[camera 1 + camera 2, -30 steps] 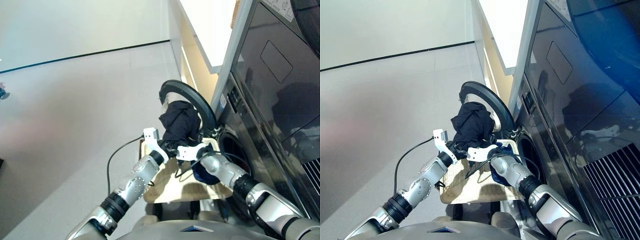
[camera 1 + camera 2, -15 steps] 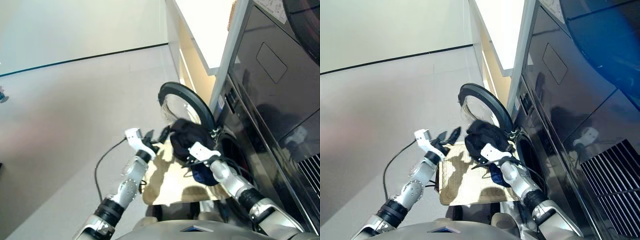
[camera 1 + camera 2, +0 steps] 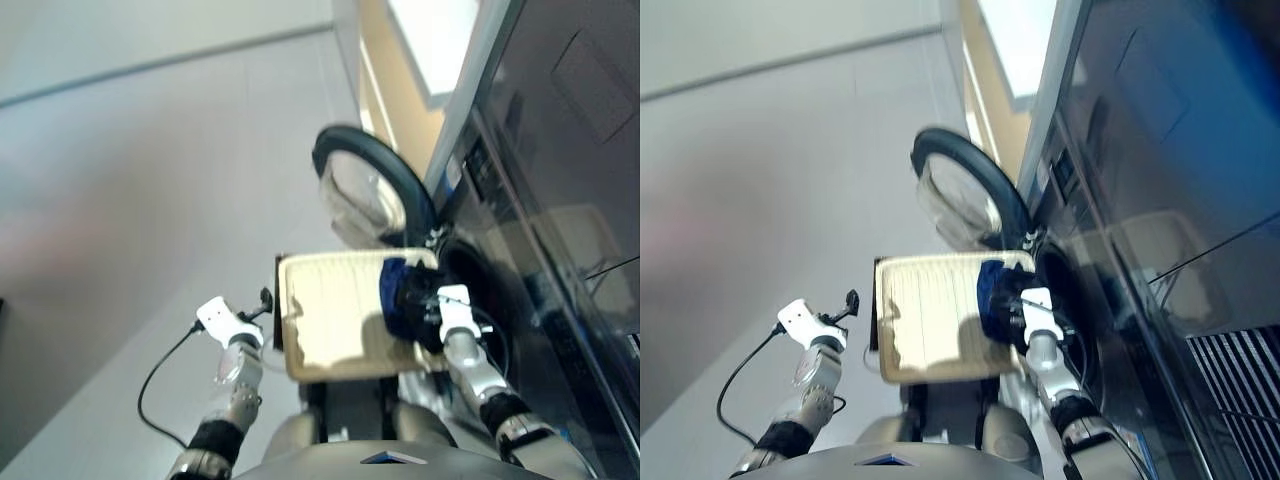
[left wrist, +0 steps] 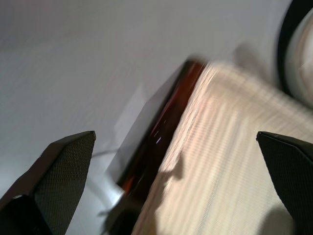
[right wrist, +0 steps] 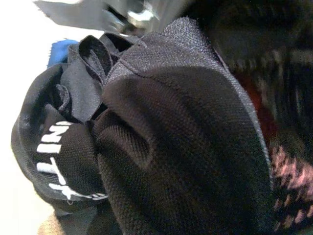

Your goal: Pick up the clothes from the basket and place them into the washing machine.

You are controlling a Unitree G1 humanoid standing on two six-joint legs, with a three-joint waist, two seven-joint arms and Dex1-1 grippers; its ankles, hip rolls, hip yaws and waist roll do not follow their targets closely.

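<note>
The cream-white basket (image 3: 330, 315) stands in front of the washing machine (image 3: 520, 200), whose round door (image 3: 370, 190) hangs open. A navy blue garment (image 3: 392, 298) lies at the basket's end nearest the porthole (image 3: 462, 285). My right gripper (image 3: 428, 308) is at the porthole's edge, shut on the black garment (image 5: 161, 147), which fills the right wrist view and hides the fingers. A reddish patch (image 5: 255, 94) shows in the dark behind it. My left gripper (image 3: 264, 298) hangs open and holds nothing, off the basket's far side from the machine.
A dark red-brown stand edge (image 4: 161, 127) shows under the basket's rim. A black cable (image 3: 165, 365) trails from my left arm over the pale floor (image 3: 150, 180). A light wooden counter (image 3: 400, 80) runs alongside the machine beyond the door.
My left gripper has let go of the black garment and dropped back left of the basket. The right gripper carried the garment down to the porthole. The camera has tilted.
</note>
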